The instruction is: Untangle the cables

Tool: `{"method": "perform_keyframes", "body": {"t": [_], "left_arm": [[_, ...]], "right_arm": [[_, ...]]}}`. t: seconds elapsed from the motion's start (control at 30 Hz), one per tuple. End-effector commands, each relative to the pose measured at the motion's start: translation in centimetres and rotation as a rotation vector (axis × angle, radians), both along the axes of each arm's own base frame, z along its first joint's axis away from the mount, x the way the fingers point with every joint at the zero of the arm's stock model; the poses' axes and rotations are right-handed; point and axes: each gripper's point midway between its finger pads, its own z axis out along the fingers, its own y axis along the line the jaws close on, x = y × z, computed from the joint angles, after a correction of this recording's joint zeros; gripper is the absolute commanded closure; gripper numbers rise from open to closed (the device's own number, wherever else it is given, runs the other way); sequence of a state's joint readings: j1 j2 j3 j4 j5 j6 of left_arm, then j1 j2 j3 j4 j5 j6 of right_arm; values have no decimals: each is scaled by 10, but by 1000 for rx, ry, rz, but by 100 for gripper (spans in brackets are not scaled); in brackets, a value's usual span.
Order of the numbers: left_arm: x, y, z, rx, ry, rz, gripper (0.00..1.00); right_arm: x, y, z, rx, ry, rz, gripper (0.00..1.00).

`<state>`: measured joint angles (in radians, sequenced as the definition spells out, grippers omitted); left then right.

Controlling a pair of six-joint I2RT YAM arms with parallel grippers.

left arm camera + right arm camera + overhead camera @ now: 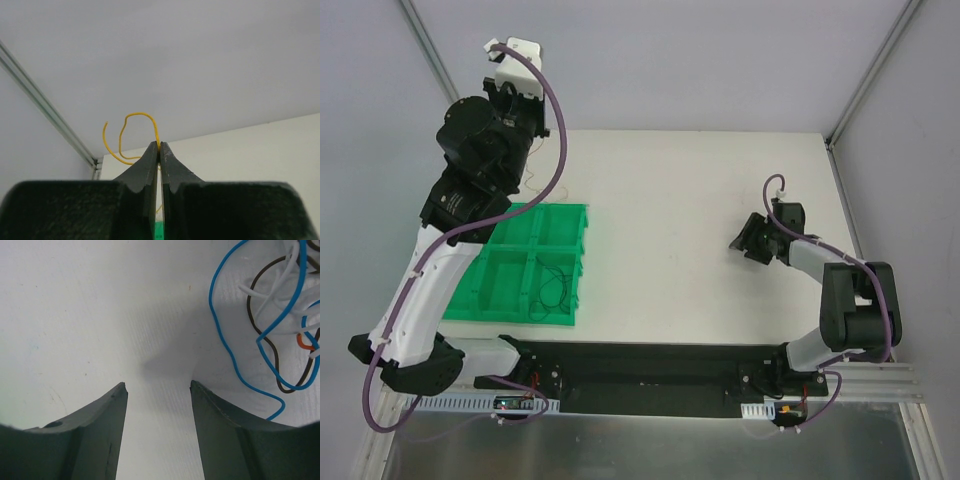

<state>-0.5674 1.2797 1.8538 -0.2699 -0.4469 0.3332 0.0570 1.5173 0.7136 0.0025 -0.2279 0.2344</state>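
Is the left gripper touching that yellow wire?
Touching. The left wrist view shows the left gripper shut on the yellow wire, which is pinched between its tips.

A: How is the light?
B: Bright, even, from above. The white worktop (700,200) is nearly washed out edge to edge; shadows are faint and soft.
A: And focus?
B: The overhead view is crisp. Left wrist view: yellow cable (141,114) sharp, foreground grainy. Right wrist view: slightly soft, one diffuse grey shadow on the worktop.

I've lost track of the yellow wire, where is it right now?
In the left wrist view the yellow wire is pinched at the tips of the shut left gripper, looping upward in front of the grey wall.
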Motion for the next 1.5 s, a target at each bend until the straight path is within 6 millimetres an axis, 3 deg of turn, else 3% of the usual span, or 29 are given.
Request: {"method": "perform_keyframes", "body": {"t": [0.0,0.13,0.37,0.47,0.83,1.0,1.23,1.47], "left_arm": [[-24,19,10,-133,-50,12,100],[-29,16,16,-171,-59,-21,100],[-41,11,71,-170,-173,-95,100],[-44,15,80,-168,-194,-80,100],[-53,31,34,-168,-114,-27,100],[-44,31,23,-114,-90,6,100],[-34,17,64,-102,-171,-40,100],[-32,24,117,-86,-289,9,100]], "right_arm": [[11,7,9,25,-29,20,43],[11,7,7,25,-24,17,43],[11,7,8,25,-29,18,43],[11,6,7,21,-23,16,43],[13,6,2,24,-8,19,43],[13,8,0,32,-2,21,43],[13,8,-1,32,0,20,43],[13,7,-3,29,5,19,43]]}}
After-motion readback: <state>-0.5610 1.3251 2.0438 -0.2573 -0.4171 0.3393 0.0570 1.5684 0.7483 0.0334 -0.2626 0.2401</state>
